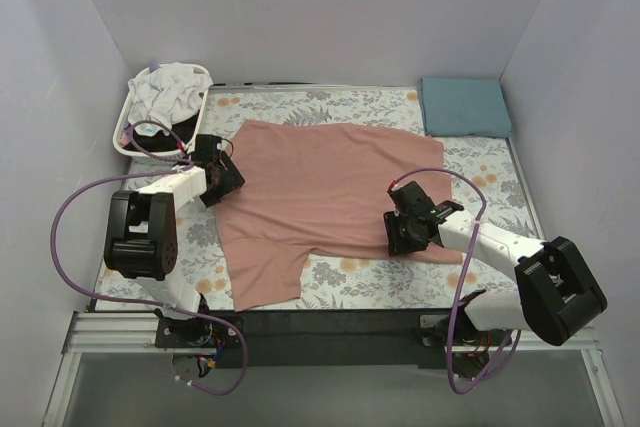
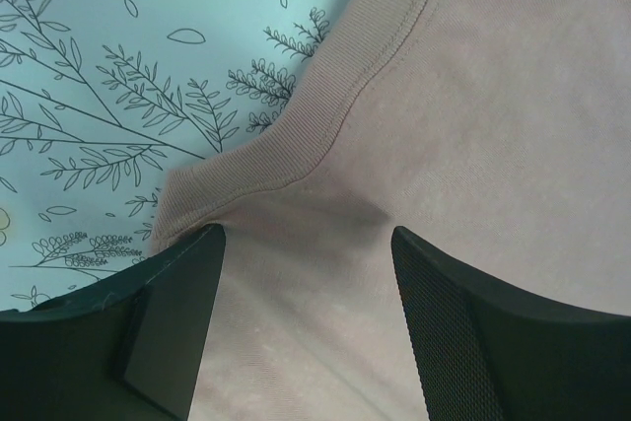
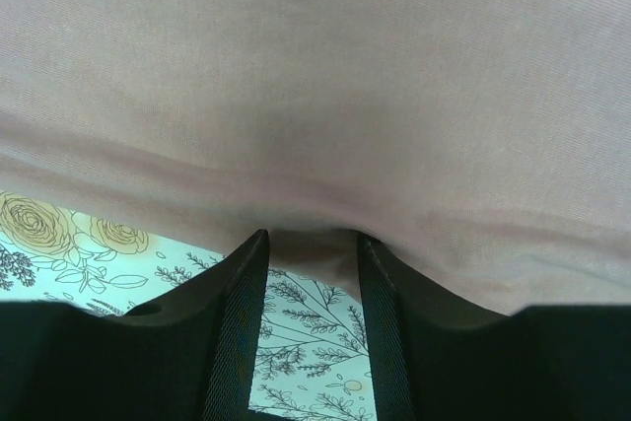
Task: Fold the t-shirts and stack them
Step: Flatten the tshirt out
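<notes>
A large dusty-pink t-shirt (image 1: 335,182) lies spread flat on the table. My left gripper (image 1: 217,171) is at its left edge. In the left wrist view it (image 2: 306,278) is open, its fingers (image 2: 182,313) straddling pink cloth just below the ribbed collar band (image 2: 315,130). My right gripper (image 1: 405,229) is at the shirt's near right edge. In the right wrist view it (image 3: 311,244) is narrowly open, with the shirt's hem (image 3: 314,253) dipping between the fingertips. A folded teal-blue t-shirt (image 1: 464,106) lies at the back right.
A grey-and-orange floral cloth (image 1: 350,282) covers the table. A white slatted basket (image 1: 131,112) at the back left holds white and dark garments (image 1: 168,89). Walls close in the left, back and right sides.
</notes>
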Tool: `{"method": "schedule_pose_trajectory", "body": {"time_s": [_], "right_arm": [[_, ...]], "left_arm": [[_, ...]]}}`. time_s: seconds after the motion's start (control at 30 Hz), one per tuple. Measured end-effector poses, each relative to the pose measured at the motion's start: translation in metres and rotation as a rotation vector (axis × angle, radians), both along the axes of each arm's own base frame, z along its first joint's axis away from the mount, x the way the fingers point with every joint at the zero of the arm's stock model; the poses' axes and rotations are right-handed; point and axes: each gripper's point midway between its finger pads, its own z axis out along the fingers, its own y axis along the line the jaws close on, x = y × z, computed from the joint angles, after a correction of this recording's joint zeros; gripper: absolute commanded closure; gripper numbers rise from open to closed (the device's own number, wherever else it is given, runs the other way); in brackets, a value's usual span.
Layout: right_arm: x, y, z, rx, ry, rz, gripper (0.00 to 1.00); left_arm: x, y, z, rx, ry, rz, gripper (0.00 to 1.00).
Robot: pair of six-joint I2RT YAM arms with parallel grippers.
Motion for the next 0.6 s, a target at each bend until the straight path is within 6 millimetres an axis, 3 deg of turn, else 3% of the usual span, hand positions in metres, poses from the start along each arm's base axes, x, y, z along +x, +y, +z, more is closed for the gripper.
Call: {"method": "schedule_pose_trajectory", "body": {"time_s": [0.23, 0.4, 0.5, 0.6], "right_arm": [[-0.004, -0.001, 0.001, 0.019, 0.011, -0.019, 0.52], [-0.019, -0.007, 0.006, 0.023, 0.042, -0.026, 0.52], [-0.018, -0.016, 0.016, 0.018, 0.022, -0.056, 0.53], [-0.005, -0.033, 0.023, 0.015, -0.007, -0.141, 0.54]], "left_arm": [[0.002, 0.004, 0.0, 0.025, -0.006, 0.005, 0.32], [-0.004, 0.01, 0.004, 0.06, 0.006, 0.007, 0.3], [-0.015, 0.006, 0.019, 0.088, -0.003, -0.011, 0.29], [-0.025, -0.015, 0.047, 0.085, -0.049, -0.063, 0.3]]}}
